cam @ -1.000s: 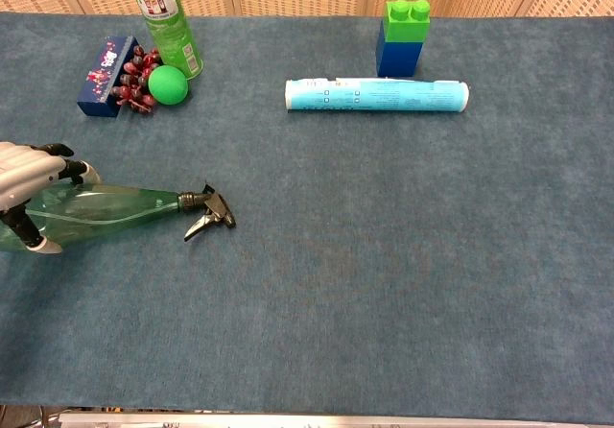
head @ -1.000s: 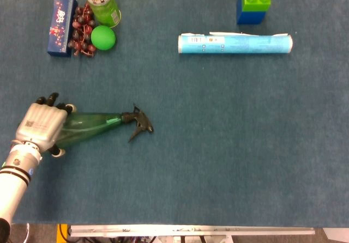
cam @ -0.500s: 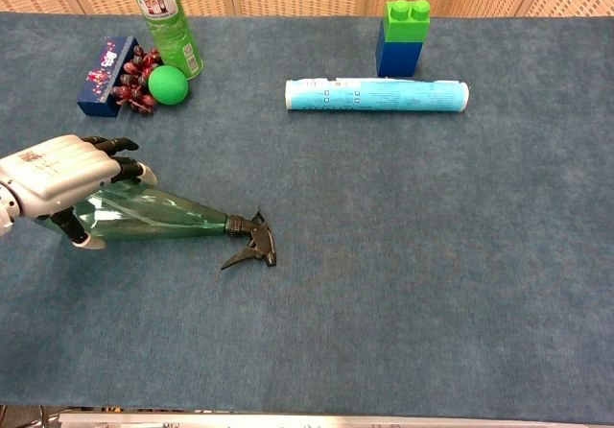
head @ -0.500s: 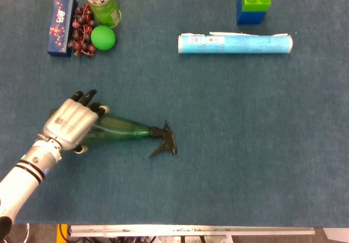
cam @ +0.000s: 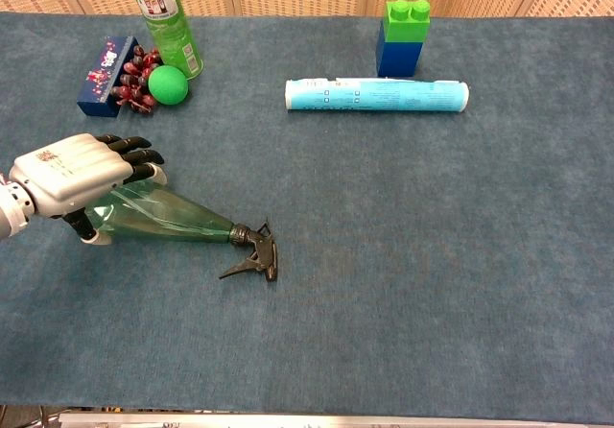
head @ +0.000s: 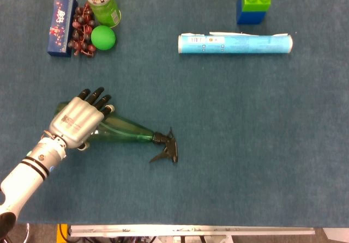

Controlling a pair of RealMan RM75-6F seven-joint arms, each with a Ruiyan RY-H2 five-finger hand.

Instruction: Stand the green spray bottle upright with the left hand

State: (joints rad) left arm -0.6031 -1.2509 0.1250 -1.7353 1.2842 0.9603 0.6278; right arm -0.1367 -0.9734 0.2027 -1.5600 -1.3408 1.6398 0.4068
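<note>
**On blue felt: one spray bottle, lying, being released at its base**

Across the whole of both views runs a table [head: 245,145] covered in dark blue-green felt; the head view shows a metal rail along its near edge, and the chest view shows woven, tan panels behind its far edge.

Item 1: green spray bottle [head: 122,131], on its side at the near left of the table, body translucent, black trigger head [head: 166,149] pointing right and resting on the felt.

Item 2: left hand [head: 76,122], silver back uppermost, laid over the wide base end of the bottle with dark fingers [cam: 134,150] straightened out past it, so letting go of the bottle; the neck and trigger stick out free to the hand's right.

Far left corner: green canister [head: 101,3] upright, green ball [head: 103,37], red grapes [head: 80,30], blue box [head: 60,18], clustered together.

Far side, right of centre: light-blue tube [head: 234,43] lying flat; behind it a green block stacked on a blue one [head: 253,4]
</note>
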